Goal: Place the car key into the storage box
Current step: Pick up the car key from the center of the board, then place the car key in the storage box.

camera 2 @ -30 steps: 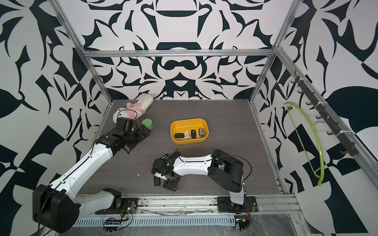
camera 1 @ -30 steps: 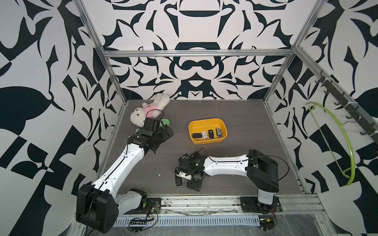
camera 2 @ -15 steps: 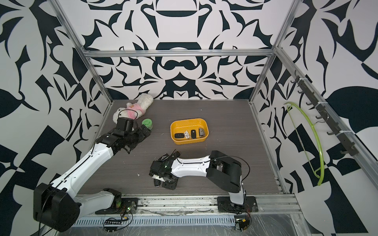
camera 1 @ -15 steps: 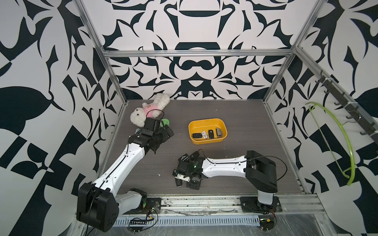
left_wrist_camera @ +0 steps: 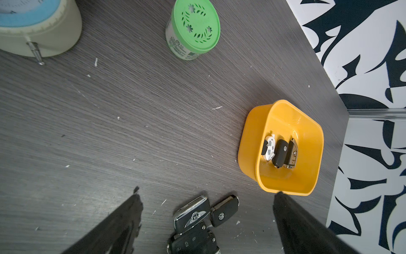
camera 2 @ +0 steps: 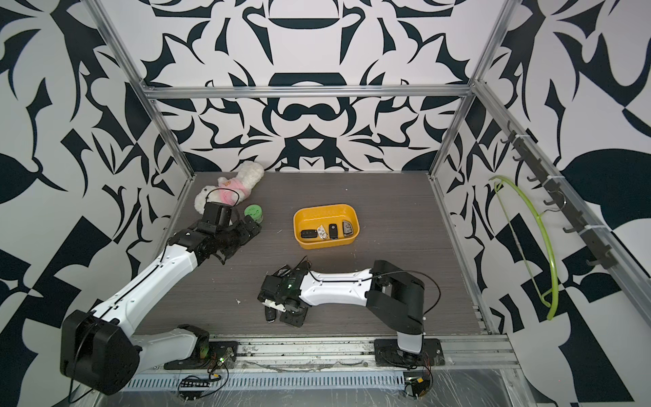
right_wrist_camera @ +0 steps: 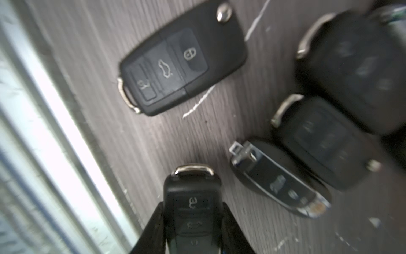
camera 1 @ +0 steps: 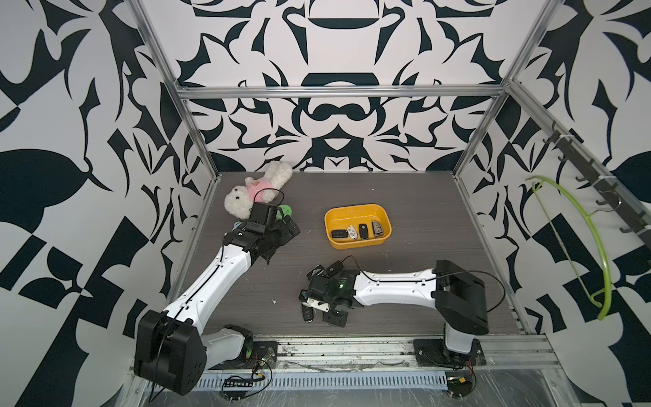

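Right end effector point(right_wrist_camera: 193, 205) is gripping a black car key point(right_wrist_camera: 192, 198) between its two fingers point(right_wrist_camera: 153, 233). The jaws are standing narrow and pressing against the key's long sides. The key's buttons are facing the wrist camera and its metal loop is pointing away from the wrist. Whether the car key is resting on the desk point(right_wrist_camera: 153, 136) or sitting just above it cannot be told.

In both top views the right arm point(camera 1: 391, 289) is lying low and outstretched over the front of the desk. This is placing the car key near the front rail point(camera 1: 352, 347), well apart from the box.

Six loose keys point(right_wrist_camera: 182, 68) are lying on the desk near the gripped one. One is sitting alone; five are bunching close together and showing blurred.

Box point(camera 1: 357, 244) is sitting upright at mid-desk, farther back than the right arm. It is holding a row of four keys point(camera 1: 363, 231): black, white, black, and a dark one with silver trim.

Left end effector point(left_wrist_camera: 207, 192) is standing wide open, holding nothing and hanging above the desk's left side. It is sitting just beside the green jar point(camera 1: 287, 210) and near the plush toy point(camera 1: 260, 192) in the back-left corner. The left wrist view is also showing a cream round object point(left_wrist_camera: 33, 22) with a blue top; its kind cannot be told.
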Action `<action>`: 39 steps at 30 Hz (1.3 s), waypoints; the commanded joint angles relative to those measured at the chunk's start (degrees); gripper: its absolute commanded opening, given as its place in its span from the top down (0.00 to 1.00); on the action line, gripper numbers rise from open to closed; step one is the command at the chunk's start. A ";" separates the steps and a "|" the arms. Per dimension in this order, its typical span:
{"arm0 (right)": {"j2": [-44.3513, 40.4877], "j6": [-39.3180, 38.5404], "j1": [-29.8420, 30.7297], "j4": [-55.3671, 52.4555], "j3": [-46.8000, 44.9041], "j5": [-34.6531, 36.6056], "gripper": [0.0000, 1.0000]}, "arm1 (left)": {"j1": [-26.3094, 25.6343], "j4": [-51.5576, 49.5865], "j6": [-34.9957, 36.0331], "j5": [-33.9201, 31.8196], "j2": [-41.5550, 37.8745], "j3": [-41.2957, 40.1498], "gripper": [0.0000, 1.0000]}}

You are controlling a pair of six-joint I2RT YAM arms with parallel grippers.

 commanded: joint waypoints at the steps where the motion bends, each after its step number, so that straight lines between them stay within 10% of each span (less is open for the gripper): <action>1: -6.63 3.64 0.19 0.95 -0.85 -0.99 1.00 | 0.21 1.00 0.17 0.51 0.75 1.41 0.01; 19: -20.12 14.78 -13.06 12.30 -1.81 9.27 1.00 | 0.20 3.67 -1.83 2.52 1.55 -1.93 0.01; 29: -8.30 21.23 -21.77 5.64 13.14 19.64 1.00 | 0.13 6.92 -3.70 5.65 1.99 -5.31 0.01; 39: 6.17 24.80 -31.45 1.26 26.87 13.03 1.00 | 0.17 8.29 -3.65 6.46 2.08 -7.29 0.01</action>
